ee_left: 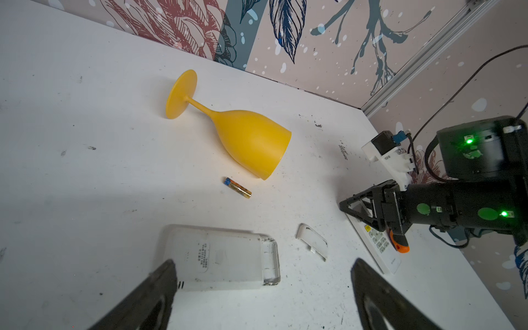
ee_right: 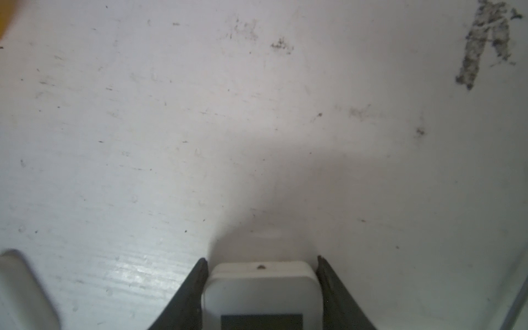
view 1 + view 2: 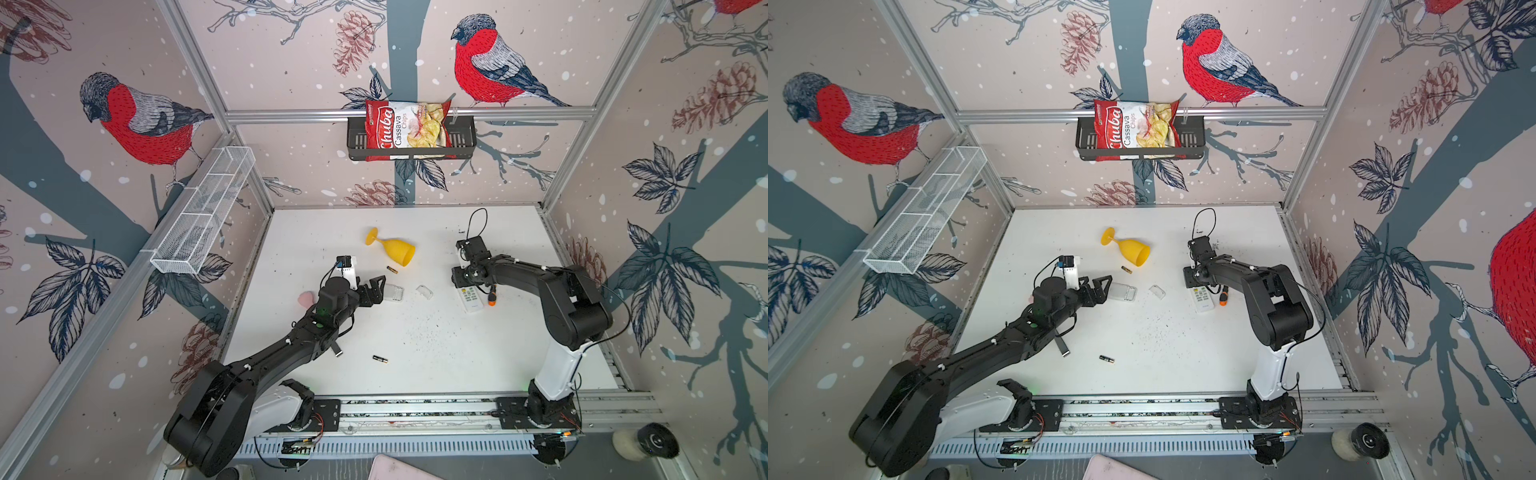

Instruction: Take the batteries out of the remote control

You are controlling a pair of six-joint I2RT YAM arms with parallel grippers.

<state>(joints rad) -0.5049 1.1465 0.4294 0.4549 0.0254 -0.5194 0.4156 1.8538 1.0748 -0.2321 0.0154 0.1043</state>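
Observation:
A white remote control [image 3: 392,292] lies face down with its battery bay open and no battery showing in it [image 1: 270,258]. My left gripper [image 1: 263,261] stands open over that end, its jaws wide apart, seen in both top views [image 3: 380,286] [image 3: 1102,286]. The loose bay cover [image 1: 311,238] lies beside it. One of the batteries [image 1: 237,187] rests by the yellow glass, another [image 3: 380,359] nearer the front. A second remote [image 3: 471,298] lies face up, and my right gripper [image 2: 261,263] is shut on its top end [image 2: 261,288].
A yellow plastic wine glass [image 3: 392,249] lies on its side toward the back of the table. An orange-and-black screwdriver [image 3: 491,300] lies against the face-up remote. A pink object [image 3: 306,298] sits behind my left wrist. A chips bag [image 3: 407,124] sits in a basket on the back wall.

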